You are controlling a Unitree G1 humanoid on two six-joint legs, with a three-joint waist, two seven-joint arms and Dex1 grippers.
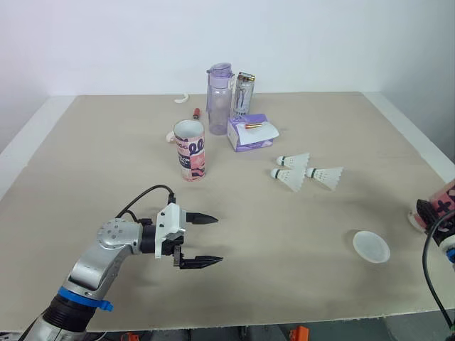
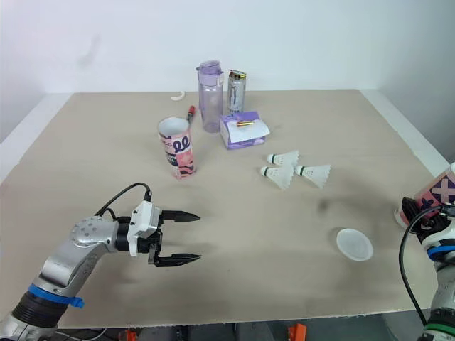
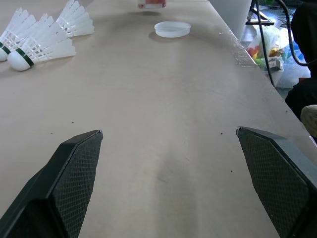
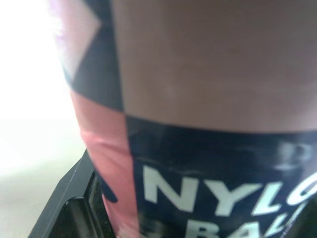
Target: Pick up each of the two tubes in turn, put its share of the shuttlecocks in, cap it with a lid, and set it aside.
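Observation:
A pink tube [image 1: 190, 150] with an open top stands upright left of the table's middle. Three white shuttlecocks [image 1: 293, 160] lie together right of centre, and a round white lid [image 1: 371, 246] lies flat nearer the front right. My left gripper [image 1: 219, 239] hovers open over bare table at the front left, with nothing between its fingers [image 3: 74, 168]. It points toward the lid [image 3: 172, 29] and the shuttlecocks [image 3: 39, 47]. At the right edge of the table my right gripper [image 2: 426, 217] is shut on a second pink and black tube [image 4: 213, 74], which is printed with white letters.
At the back of the table stand a purple water bottle [image 1: 220, 98] and a drink can [image 1: 244, 94]. A purple tissue pack [image 1: 250, 132] lies in front of them, a red pen [image 1: 197, 113] beside the bottle. Bare table stretches between my left gripper and the lid.

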